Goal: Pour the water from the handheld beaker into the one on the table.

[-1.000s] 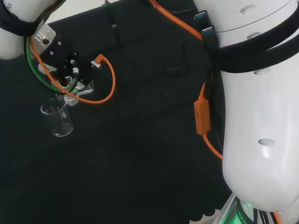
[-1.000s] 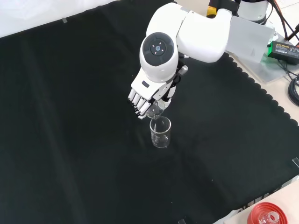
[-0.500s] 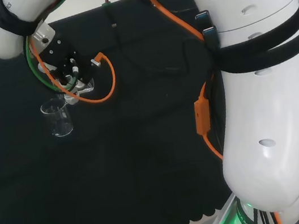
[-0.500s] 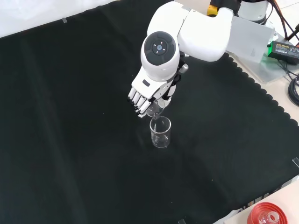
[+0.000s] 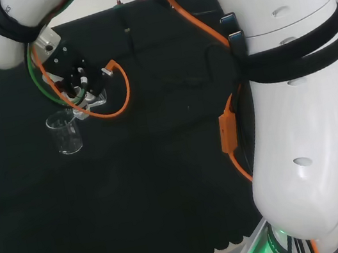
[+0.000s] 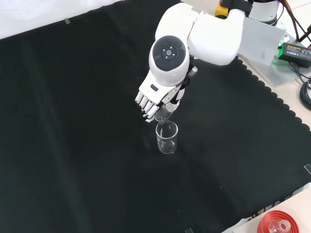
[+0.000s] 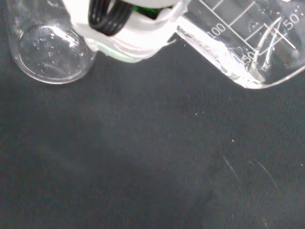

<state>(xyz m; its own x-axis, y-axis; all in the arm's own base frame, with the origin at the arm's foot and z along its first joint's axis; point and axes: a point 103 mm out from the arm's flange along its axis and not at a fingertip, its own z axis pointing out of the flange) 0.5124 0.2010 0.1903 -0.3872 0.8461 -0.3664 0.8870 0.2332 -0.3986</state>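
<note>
A clear beaker (image 6: pixel 166 137) stands upright on the black cloth; in the head view this table beaker (image 5: pixel 65 132) is at the left. My hand (image 6: pixel 154 99) hangs just above it, fingers curled round a smaller clear beaker (image 6: pixel 163 115) that is tilted with its lip over the standing beaker's mouth. In the head view the hand (image 5: pixel 70 78) is up and right of the table beaker, with the held beaker (image 5: pixel 85 103) below it. The wrist view shows the held beaker (image 7: pixel 248 43), with graduation marks and a little water at its lip, beside the table beaker's round base (image 7: pixel 47 47).
An orange cable (image 5: pixel 120 89) loops beside the hand. A red ribbed ring (image 6: pixel 279 224) lies at the front view's bottom right, off the cloth's scalloped edge (image 6: pixel 272 104). The arm's white link with a round grey cap (image 6: pixel 168 53) stands above the hand.
The hand and its tilted beaker have shifted very slightly above the table beaker. The table beaker has not moved.
</note>
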